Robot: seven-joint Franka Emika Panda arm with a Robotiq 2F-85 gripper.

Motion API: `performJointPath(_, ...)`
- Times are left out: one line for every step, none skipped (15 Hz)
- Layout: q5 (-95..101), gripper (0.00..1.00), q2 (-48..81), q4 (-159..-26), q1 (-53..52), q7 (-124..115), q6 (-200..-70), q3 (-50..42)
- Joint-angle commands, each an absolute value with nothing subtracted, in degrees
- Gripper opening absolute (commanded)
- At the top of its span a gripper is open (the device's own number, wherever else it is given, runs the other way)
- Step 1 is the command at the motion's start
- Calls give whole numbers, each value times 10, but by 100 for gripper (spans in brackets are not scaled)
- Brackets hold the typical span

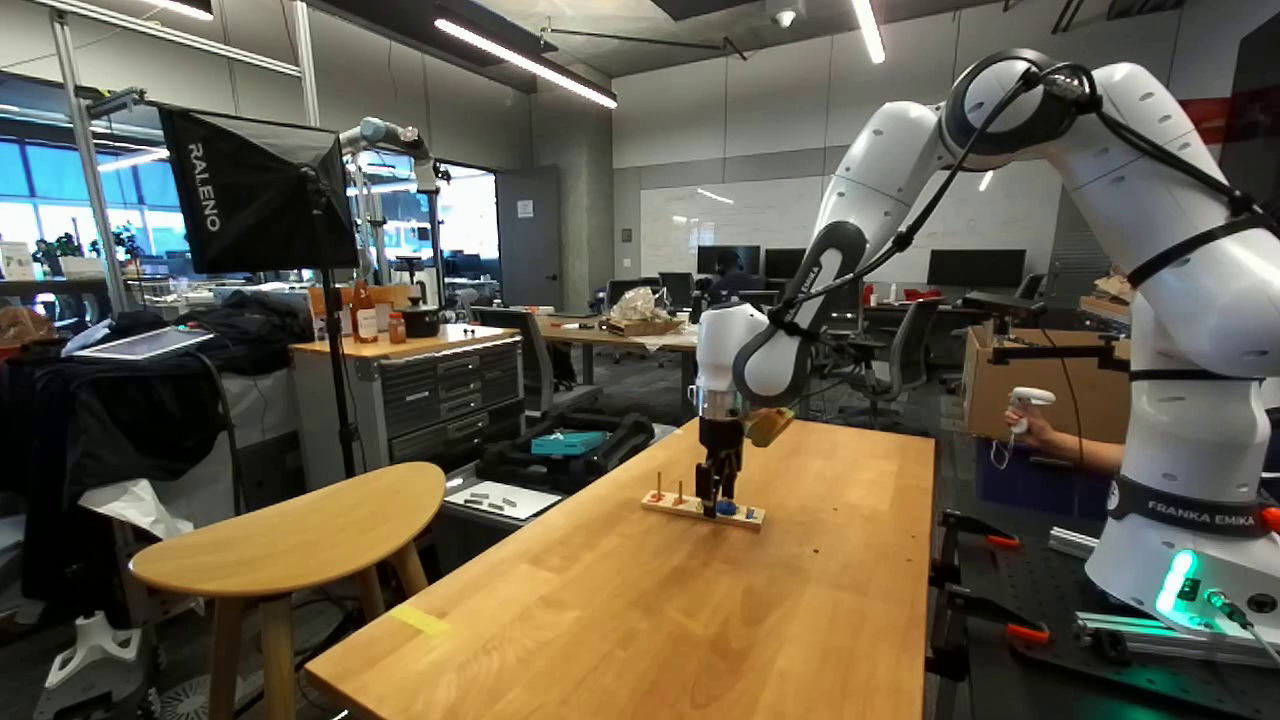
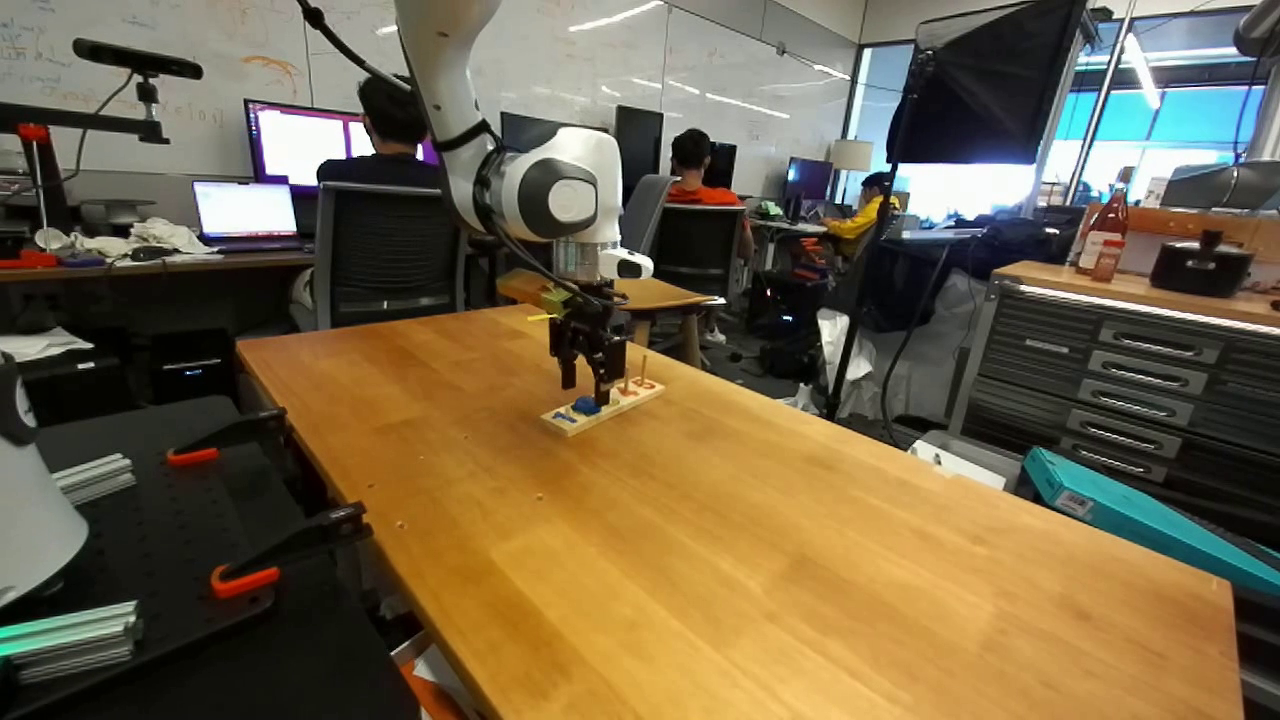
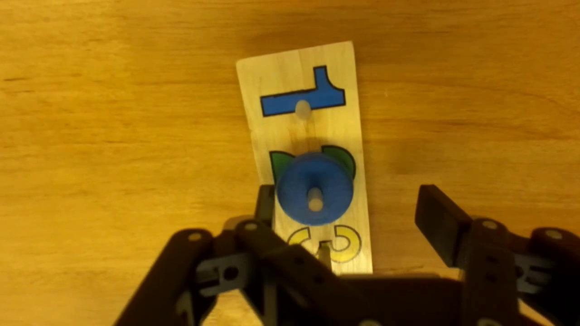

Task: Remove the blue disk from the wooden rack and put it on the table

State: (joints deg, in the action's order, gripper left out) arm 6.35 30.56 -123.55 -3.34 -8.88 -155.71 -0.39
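Nearest the lens in an exterior view lay the long table [image 1: 640,610], its plank top running away toward the work. Over it hung the arm [image 1: 880,170], and beneath its wrist the gripper [image 3: 347,203], jaws well parted, the gap looking wider than the disk, nothing held. Wooden rack [image 3: 333,127] lay flat on the table; over its green numeral [image 3: 343,158] sat the blue disk [image 3: 297,192], not yet removed. I judged the step to be lining up the grasp. Wrist view showed the fault: near pad [image 3: 265,206] just beside the disk's rim (contact: could not tell), opposite pad [image 3: 439,224] well apart. Best correction, I reckoned, was a small sideways shift toward the near pad's side, centring the disk so that closing would not drag it. Depth wanted care: pads level with the rim but off the wood, or I risked pinching the rack. Then a gentle, even squeeze and a straight vertical lift would suit, with no sideways travel until the disk cleared the peg [image 3: 315,200] showing through its middle.
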Motion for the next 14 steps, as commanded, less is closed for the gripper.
performJointPath(55, 49, 323, -1216, -46, -95, -1566, -17)
performJointPath(54, 42, 324, -1215, -45, -95, -1565, -17)
performJointPath(52, 33, 323, -1215, -44, -94, -1564, -17)
performJointPath(51, 27, 322, -1215, -44, -94, -1564, -17)
performJointPath(47, 20, 321, -1216, -42, -94, -1562, -16)
performJointPath(42, 18, 318, -1215, -40, -93, -1556, -13)
performJointPath(38, 18, 314, -1216, -39, -92, -1551, -12)
performJointPath(35, 18, 308, -1218, -39, -91, -1547, -9)
performJointPath(32, 18, 296, -1220, -41, -91, -1542, -7)
performJointPath(31, 18, 287, -1220, -44, -93, -1540, -6)
performJointPath(32, 18, 276, -1220, -47, -95, -1539, -7)
performJointPath(33, 18, 266, -1217, -50, -97, -1537, -9)
performJointPath(36, 18, 255, -1216, -52, -99, -1537, -13)
performJointPath(36, 18, 247, -1215, -50, -100, -1535, -15)
